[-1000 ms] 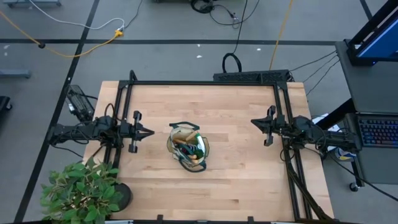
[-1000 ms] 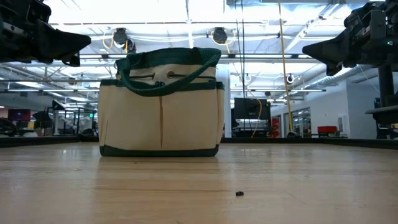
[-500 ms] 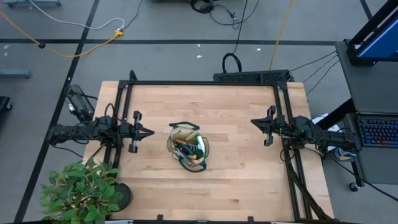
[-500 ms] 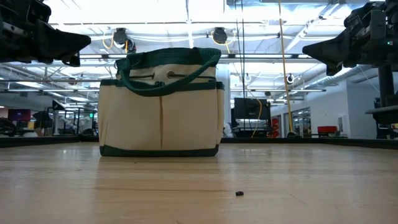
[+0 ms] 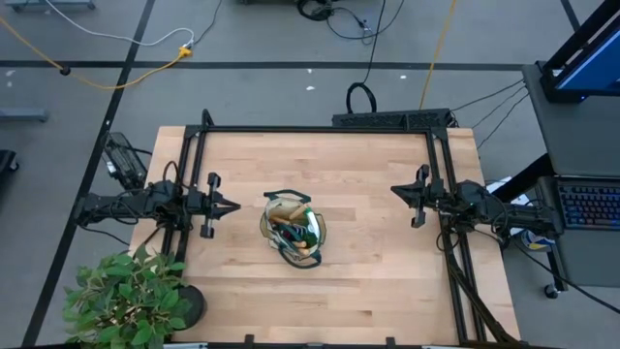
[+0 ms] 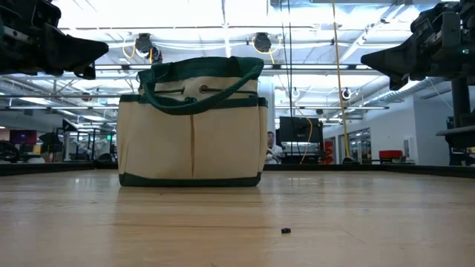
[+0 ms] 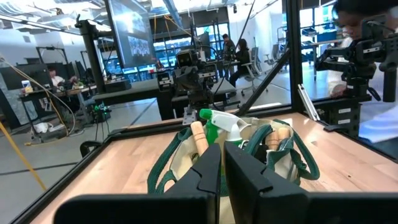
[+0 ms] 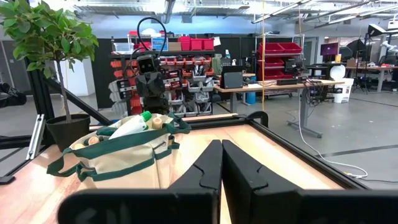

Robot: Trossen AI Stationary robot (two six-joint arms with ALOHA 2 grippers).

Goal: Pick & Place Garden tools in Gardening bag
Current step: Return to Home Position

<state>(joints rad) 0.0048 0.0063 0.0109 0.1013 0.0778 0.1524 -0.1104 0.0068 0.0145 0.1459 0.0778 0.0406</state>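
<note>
The beige gardening bag (image 5: 293,229) with dark green trim stands upright on its flat bottom in the middle of the wooden table, also seen in the low view (image 6: 193,126). Garden tools stick out of its open top: a green spray bottle with a white top (image 7: 219,120) and wooden handles (image 7: 198,133). The right wrist view shows the bag (image 8: 118,160) and the bottle (image 8: 132,126) too. My left gripper (image 5: 232,206) hovers shut at the table's left, short of the bag. My right gripper (image 5: 395,191) hovers shut at the table's right. Both point level at the bag and hold nothing.
A leafy potted plant (image 5: 131,296) stands at the table's near left corner, its black pot (image 8: 68,130) behind the bag in the right wrist view. A black frame (image 5: 310,129) runs round the tabletop. Bare wood lies on every side of the bag.
</note>
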